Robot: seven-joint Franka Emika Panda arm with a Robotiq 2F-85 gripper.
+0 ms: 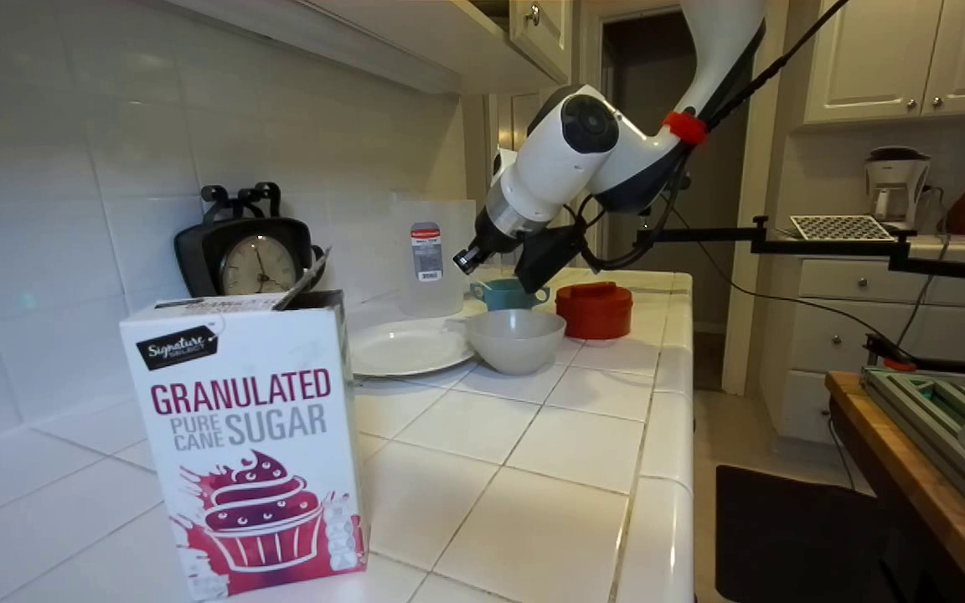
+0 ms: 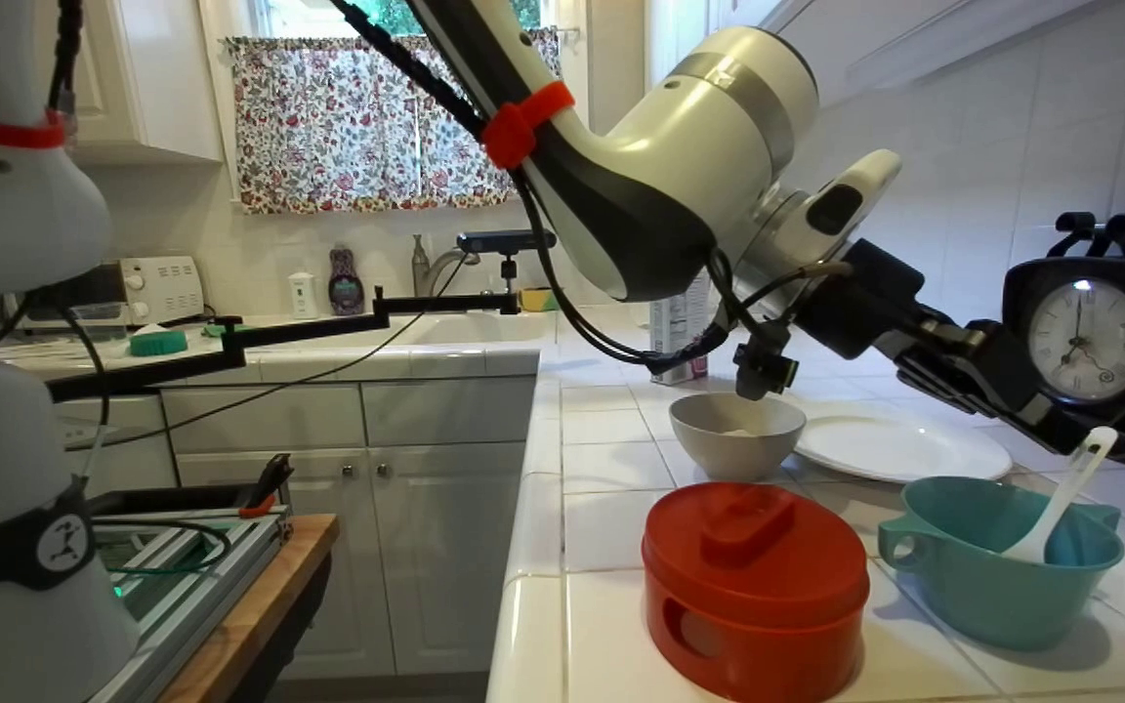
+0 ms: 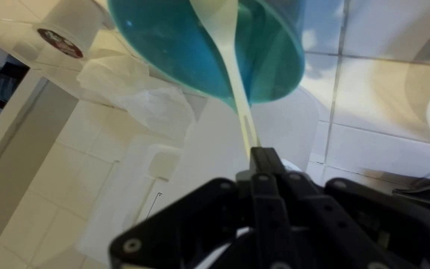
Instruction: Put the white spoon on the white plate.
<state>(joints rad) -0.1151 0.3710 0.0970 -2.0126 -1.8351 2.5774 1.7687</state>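
Observation:
The slim white spoon (image 2: 1061, 503) leans in a teal two-handled bowl (image 2: 997, 596), its handle rising above the rim. It also shows in the wrist view (image 3: 233, 69), its scoop inside the teal bowl (image 3: 196, 63). My gripper (image 2: 1070, 441) is at the top of the handle. In the wrist view my fingertips (image 3: 262, 150) are together, and the handle runs in at their tips; they hide part of its end. The round white plate (image 1: 407, 347) lies flat on the counter near the wall, and also shows in an exterior view (image 2: 904, 444).
A deep whitish bowl (image 1: 518, 343) stands beside the plate. A red lidded container (image 2: 756, 596) stands beside the teal bowl. A black clock (image 2: 1088, 332), a large clear jug (image 1: 428, 272) and an open sugar box (image 1: 248, 444) stand on the tiled counter. Cabinets hang above.

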